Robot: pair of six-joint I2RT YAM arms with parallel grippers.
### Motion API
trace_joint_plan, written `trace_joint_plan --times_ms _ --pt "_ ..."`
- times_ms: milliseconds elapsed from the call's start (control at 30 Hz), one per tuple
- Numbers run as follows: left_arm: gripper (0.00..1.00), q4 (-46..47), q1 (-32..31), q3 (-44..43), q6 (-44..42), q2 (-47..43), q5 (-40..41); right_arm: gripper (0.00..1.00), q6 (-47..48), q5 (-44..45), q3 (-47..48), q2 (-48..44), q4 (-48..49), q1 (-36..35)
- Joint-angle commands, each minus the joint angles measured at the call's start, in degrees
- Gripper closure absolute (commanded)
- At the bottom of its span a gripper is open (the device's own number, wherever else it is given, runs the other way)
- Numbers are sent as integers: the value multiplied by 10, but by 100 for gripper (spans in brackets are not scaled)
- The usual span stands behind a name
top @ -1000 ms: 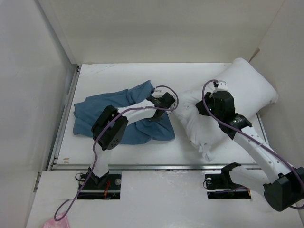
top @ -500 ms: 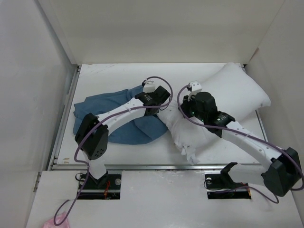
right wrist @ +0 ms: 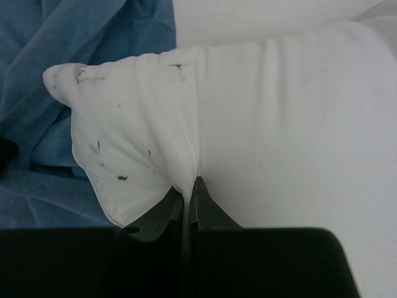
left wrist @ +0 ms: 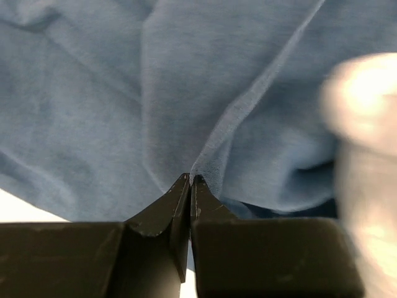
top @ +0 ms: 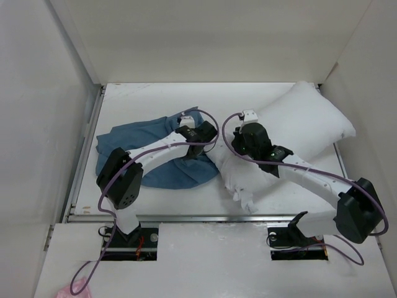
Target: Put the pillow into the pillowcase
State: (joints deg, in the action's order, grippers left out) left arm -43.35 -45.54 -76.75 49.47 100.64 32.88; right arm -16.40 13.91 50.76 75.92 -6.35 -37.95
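Observation:
The blue pillowcase [top: 133, 143] lies crumpled on the left half of the white table. My left gripper [top: 206, 141] is at its right edge, shut on a raised fold of the blue cloth [left wrist: 248, 105], which runs taut from the left gripper's tips [left wrist: 190, 180]. The plump white pillow [top: 304, 127] lies slanted on the right, its near-left corner touching the pillowcase. My right gripper [top: 232, 149] is shut on a pinch of the pillow's fabric [right wrist: 273, 124] near that speckled corner, which shows at the right gripper's tips [right wrist: 191, 185]. Blue cloth [right wrist: 93, 37] lies just beyond the corner.
White walls close in the table on the left [top: 43, 124], at the back [top: 217, 37] and on the right [top: 372, 68]. A metal rail [top: 205, 217] runs along the table's near edge. The pillow's far end lies close to the right wall.
My right gripper has dragged the pillow left, up against the pillowcase. The left gripper moved slightly left, briefly loosened and shut again on the pillowcase's right edge.

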Motion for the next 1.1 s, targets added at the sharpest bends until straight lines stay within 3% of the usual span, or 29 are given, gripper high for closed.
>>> trace_joint_plan --times_ms 0,133,300,567,733,933,1067 --pt "100 -20 16 27 23 -41 28 100 -35 92 -14 -11 -57 6" --pt "100 -14 21 34 24 -76 40 100 -20 74 -14 -5 -63 6" --pt "100 19 21 16 -15 -103 34 100 55 -46 -14 0 -33 0" --pt "100 12 -13 -74 -55 -118 61 100 94 -6 2 24 -66 -27" --pt "100 84 -28 -61 -131 -145 6 100 114 25 36 34 -89 -67" --pt "100 86 -28 -40 -119 -139 1 100 122 47 113 -29 -67 -73" --pt "100 86 -28 -34 -113 -132 -5 100 145 -12 130 -14 -46 -73"
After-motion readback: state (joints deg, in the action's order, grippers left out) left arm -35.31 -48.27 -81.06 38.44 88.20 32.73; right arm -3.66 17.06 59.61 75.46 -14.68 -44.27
